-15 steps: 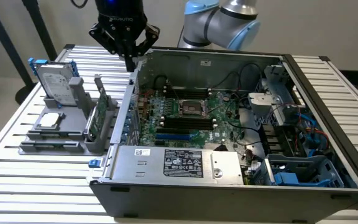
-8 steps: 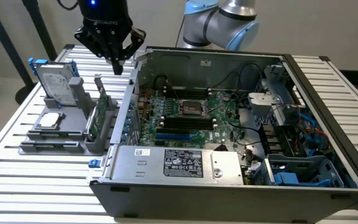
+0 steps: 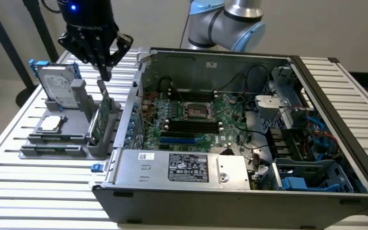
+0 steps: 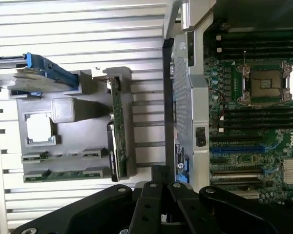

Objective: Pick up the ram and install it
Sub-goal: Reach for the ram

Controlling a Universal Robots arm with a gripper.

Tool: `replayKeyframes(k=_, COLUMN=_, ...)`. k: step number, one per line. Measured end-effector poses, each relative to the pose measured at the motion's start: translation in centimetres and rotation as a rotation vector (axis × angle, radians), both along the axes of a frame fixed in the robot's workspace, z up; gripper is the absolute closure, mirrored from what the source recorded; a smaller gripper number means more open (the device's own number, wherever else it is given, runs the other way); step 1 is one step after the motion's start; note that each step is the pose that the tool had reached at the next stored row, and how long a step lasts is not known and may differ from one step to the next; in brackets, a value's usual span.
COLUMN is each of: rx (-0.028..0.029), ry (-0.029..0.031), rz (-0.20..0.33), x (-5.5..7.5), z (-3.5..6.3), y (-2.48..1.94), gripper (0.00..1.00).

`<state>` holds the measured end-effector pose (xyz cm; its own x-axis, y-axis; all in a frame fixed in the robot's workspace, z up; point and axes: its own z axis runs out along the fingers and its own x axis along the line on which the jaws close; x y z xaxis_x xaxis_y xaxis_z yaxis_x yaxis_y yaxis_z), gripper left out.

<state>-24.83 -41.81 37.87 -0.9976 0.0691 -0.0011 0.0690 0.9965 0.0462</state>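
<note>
Case [image 3: 235, 208] lies open on your slatted table [image 3: 43, 191], motherboard facing up. The long black memory slots [image 3: 190, 127] beside the processor socket hold no green stick that you can see, so the install is not done.

Gray holder [image 4: 88, 122] sits just beside the case, on the exterior view's left. Your gripper [image 3: 105, 72] hangs over it with its fingertips pressed together and carrying nothing, so the pickup is not done either (whole task left, by my reading). The fingertips are well above the top edge of the upright expansion card [image 3: 99, 120] and off toward the case, apart from it.

Ram [image 4: 63, 175] lies in the holder's edge slot, on the far side of the loose processor chip [image 3: 50, 123] from the hard drive [image 3: 59, 86]. That puts it near your gripper but not under it: lower down, off to the side, untouched.
</note>
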Motion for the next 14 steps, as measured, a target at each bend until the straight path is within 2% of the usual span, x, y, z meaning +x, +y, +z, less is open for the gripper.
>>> replayKeyframes(k=6, rx=-0.0001, ry=0.0001, rz=0.000, x=-2.7, z=-0.08, y=-0.66, gripper=0.89)
replayKeyframes(k=14, rx=-0.0002, ry=0.0001, rz=0.000, x=-6.3, z=-0.12, y=-1.18, gripper=0.89)
